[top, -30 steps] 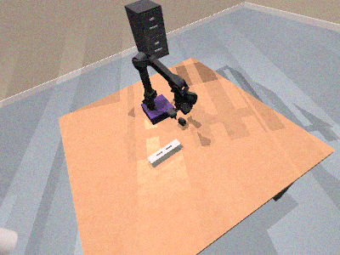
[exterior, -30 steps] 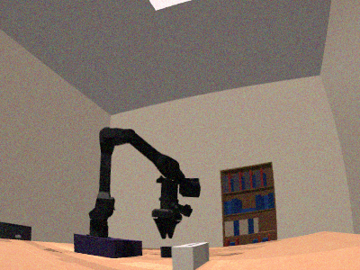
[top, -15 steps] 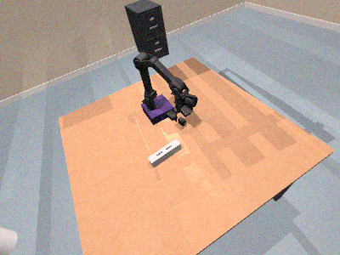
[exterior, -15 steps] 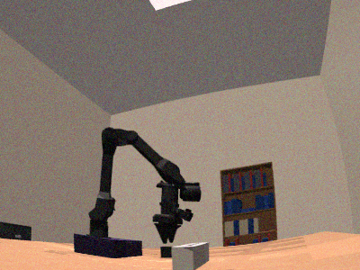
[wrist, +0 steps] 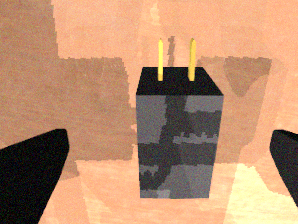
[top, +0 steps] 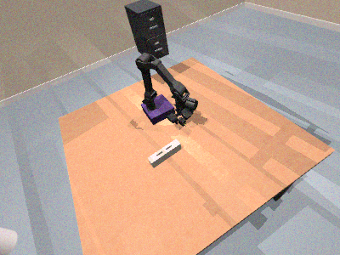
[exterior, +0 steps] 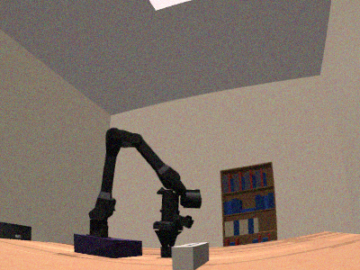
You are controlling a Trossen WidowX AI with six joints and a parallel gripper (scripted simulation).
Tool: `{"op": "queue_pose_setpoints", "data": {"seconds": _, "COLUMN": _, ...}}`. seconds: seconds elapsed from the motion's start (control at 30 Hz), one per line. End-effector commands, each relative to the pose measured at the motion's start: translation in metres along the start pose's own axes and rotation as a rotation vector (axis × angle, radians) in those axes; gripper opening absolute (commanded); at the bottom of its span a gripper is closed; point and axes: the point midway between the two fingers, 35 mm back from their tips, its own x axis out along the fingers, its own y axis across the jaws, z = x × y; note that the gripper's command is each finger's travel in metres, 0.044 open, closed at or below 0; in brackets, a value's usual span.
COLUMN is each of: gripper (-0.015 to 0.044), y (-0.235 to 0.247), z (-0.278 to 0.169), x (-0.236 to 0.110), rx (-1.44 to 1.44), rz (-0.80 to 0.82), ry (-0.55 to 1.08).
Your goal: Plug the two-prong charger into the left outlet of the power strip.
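The charger (wrist: pixel 175 145) (top: pixel 183 122) is a dark block with two thin yellow prongs, lying on the table. In the wrist view its prongs point to the top of the picture. My gripper (wrist: pixel 170 139) (exterior: pixel 166 245) is open, with one finger on each side of the charger and a gap to both; it is low over the table and holds nothing. The power strip (top: pixel 167 157) (exterior: pixel 182 258) is a pale bar with two dark outlets on its top, apart from the charger. In the exterior view the charger is hard to tell from the dark fingertips.
The purple base block (top: pixel 158 111) (exterior: pixel 108 247) of the arm stands close beside the gripper. The wooden table (top: pixel 127 191) carries the arm and strip. A dark cabinet (top: pixel 146 25) stands behind the table, and a bookshelf (exterior: pixel 248 209) stands in the background.
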Motion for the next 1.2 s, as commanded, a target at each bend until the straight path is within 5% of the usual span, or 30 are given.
{"op": "queue_pose_setpoints", "data": {"seconds": 0.0, "gripper": 0.0440, "y": -0.002, "z": -0.001, "x": 0.008, "rx": -0.003, "rz": -0.007, "ry": 0.004}}
{"op": "queue_pose_setpoints", "data": {"seconds": 0.37, "gripper": 0.0440, "y": -0.002, "z": -0.001, "x": 0.022, "rx": -0.003, "rz": -0.008, "ry": 0.004}}
{"op": "queue_pose_setpoints", "data": {"seconds": 0.77, "gripper": 0.0125, "y": -0.001, "z": 0.000, "x": 0.018, "rx": 0.000, "rz": -0.001, "ry": 0.003}}
{"op": "queue_pose_setpoints", "data": {"seconds": 1.17, "gripper": 0.0000, "y": 0.000, "z": 0.000, "x": 0.003, "rx": -0.001, "rz": -0.003, "ry": 0.003}}
